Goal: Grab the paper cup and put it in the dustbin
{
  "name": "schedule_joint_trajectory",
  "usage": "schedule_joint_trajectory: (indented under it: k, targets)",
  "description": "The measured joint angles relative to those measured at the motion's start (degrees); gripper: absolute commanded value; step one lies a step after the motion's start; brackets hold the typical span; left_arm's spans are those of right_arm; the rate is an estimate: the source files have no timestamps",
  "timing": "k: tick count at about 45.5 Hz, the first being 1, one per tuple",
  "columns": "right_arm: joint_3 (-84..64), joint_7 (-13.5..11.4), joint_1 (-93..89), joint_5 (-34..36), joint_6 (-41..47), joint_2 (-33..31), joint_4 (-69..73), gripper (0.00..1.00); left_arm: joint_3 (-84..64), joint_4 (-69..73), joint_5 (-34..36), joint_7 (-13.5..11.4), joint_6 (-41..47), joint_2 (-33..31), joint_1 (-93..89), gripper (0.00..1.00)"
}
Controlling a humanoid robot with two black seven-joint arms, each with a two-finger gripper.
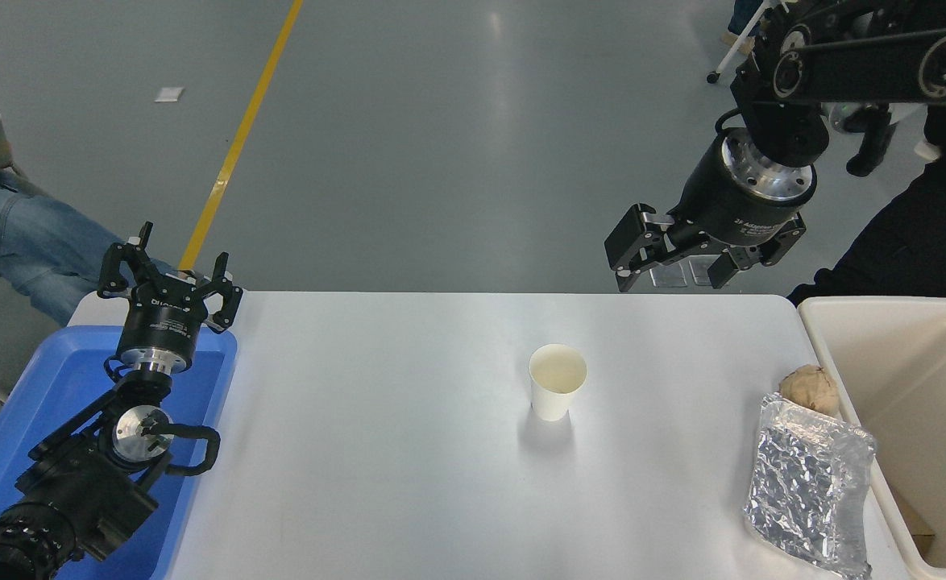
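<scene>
Above table's far edge, right tool (674, 274) open, empty.

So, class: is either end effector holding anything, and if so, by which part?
Nothing is held. The right end effector hangs open above the table's far edge; the left end effector is open and empty too. The paper cup stands untouched.

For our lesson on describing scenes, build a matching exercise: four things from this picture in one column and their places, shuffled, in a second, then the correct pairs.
Things:
1. paper cup
2. dustbin
3. blue tray
4. foil bag

Places:
A. left edge of the table, under the left end effector
B. upright near the table's middle
C. lying flat against the dustbin's left wall
D. at the table's right end

Pairs: 1-B, 2-D, 3-A, 4-C
</scene>
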Motion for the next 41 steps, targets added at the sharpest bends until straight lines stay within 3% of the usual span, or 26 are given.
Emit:
schedule_joint_trajectory:
  k: [41]
  targets:
    - [0.2,0.1,-1.8,3.0,0.0,-2.0,-1.1,1.00,0.0,0.0,0.0,0.0,0.0,0.1,0.0,0.99]
